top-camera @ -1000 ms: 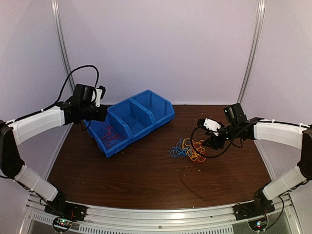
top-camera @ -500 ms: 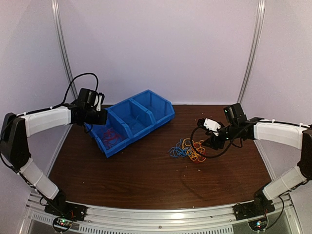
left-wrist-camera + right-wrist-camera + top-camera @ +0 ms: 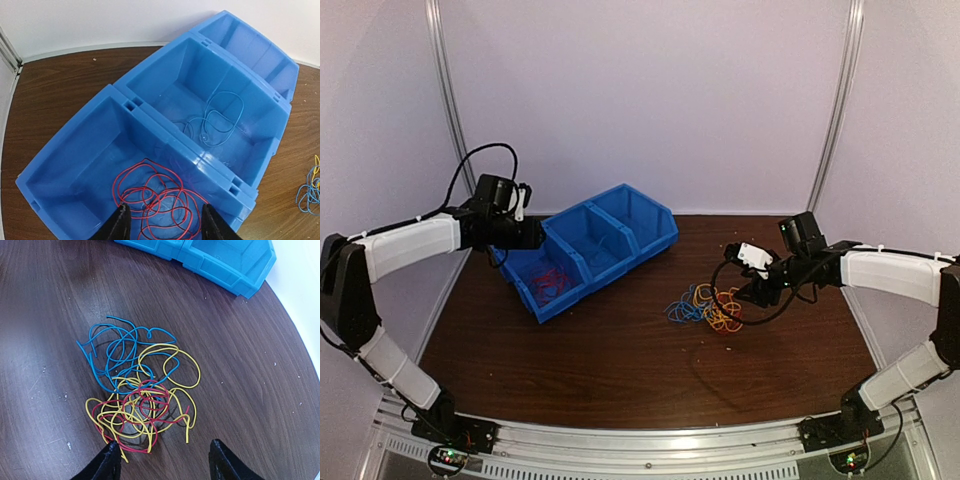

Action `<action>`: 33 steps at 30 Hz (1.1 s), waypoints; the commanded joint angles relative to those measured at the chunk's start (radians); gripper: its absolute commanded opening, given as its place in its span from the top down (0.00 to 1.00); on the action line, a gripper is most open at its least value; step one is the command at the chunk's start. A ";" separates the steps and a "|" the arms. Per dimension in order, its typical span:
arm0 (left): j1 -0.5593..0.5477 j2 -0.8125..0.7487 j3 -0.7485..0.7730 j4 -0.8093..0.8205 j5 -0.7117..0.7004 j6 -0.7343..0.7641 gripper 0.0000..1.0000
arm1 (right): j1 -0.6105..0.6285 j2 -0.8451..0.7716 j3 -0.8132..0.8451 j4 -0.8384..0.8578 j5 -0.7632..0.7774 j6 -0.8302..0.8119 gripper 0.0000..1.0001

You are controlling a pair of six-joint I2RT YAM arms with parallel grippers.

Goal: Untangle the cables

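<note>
- Where the left gripper (image 3: 165, 226) hangs over the nearest compartment of the blue bin (image 3: 125, 97), its fingers stand apart and hold nothing. The red cables (image 3: 155, 197) lie loose on the compartment floor directly below.
- Next along, the middle compartment holds a blue cable (image 3: 220, 120), resting in slack loops and apart from the red ones, with the dividing wall between them.
- Right of the bin and well apart from it, the unsorted tangle (image 3: 140, 395) lies flat on the table (image 3: 50, 300). Its blue strands (image 3: 120, 347) fan out on the side towards the bin. The yellow strands (image 3: 170, 365) ring the middle, and the red strands (image 3: 150, 405) are wound tightly into the yellow at the core.
- Farthest right, the right gripper (image 3: 165, 460) hovers just beside the tangle's near edge, fingers spread wide and gripping nothing.
- Handling, as a judgement: these wires look very light and springy, and far thinner than a finger, so a pinch could easily slip off or drag the whole knot along.
- The best hold is probably an outlying loop or a free end, such as the blue loops at the fringe, since they cross the fewest others.
- The red-and-yellow core looks likeliest to tighten if pulled hard, so a slow draw with the other gripper pinning the heap seems wise.
</note>
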 commanded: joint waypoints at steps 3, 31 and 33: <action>-0.008 -0.124 0.014 0.139 0.219 0.007 0.50 | -0.007 -0.012 0.000 0.008 0.015 0.028 0.40; -0.539 0.229 -0.095 0.680 0.383 -0.099 0.57 | -0.121 0.101 0.170 -0.182 -0.172 -0.003 0.58; -0.540 0.251 -0.085 0.684 0.382 -0.122 0.58 | -0.079 0.115 0.177 -0.174 -0.117 -0.048 0.58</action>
